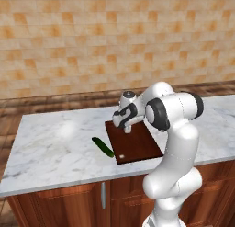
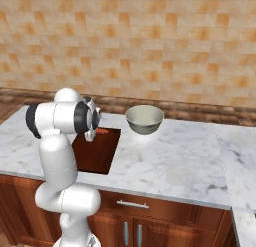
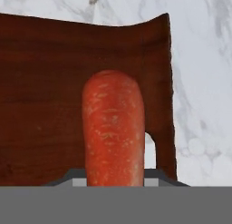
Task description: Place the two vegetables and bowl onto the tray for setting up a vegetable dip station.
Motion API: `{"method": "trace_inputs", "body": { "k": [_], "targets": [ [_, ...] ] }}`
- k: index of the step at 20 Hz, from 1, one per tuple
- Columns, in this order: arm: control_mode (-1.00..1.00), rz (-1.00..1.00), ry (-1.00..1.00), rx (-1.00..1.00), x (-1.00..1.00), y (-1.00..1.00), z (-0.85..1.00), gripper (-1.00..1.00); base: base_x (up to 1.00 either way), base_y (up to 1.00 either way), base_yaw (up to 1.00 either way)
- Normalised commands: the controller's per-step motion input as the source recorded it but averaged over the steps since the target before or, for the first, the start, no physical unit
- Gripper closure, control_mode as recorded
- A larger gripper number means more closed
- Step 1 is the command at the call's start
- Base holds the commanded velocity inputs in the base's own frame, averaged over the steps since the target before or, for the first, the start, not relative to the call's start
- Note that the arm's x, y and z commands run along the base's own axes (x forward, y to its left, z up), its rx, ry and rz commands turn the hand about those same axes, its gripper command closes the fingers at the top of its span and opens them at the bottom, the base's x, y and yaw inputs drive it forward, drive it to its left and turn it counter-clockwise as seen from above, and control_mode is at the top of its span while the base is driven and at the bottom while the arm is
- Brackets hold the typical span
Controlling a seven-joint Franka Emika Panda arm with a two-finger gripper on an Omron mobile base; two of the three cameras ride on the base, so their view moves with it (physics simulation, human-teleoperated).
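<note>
The two-finger gripper (image 1: 125, 127) grasps the slender orange carrot (image 3: 113, 128) over the flat reddish-brown tray (image 3: 41, 105) (frame centre); lower gently before letting go.

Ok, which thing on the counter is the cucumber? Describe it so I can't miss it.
Find the white marble counter, then the flat dark reddish-brown rectangular tray on it. Beside the tray's left edge lies the long slim dark green cucumber, the one green thing there.

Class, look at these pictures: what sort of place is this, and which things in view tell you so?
Most likely a kitchen, computer-rendered: a marble counter over wooden cabinets, a tan tiled wall, and food things out, such as a bowl, cucumber and carrot.
</note>
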Motion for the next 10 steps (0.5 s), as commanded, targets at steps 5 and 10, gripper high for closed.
{"method": "trace_inputs", "body": {
  "k": [5, 10],
  "targets": [
    [-1.00, 0.05, 0.00, 0.00, 0.28, 0.00, 0.00, 1.00, 0.00, 0.00, 0.00],
    [-1.00, 0.06, 0.00, 0.00, 0.08, 0.00, 0.00, 1.00, 0.00, 0.00, 0.00]
  ]
}}
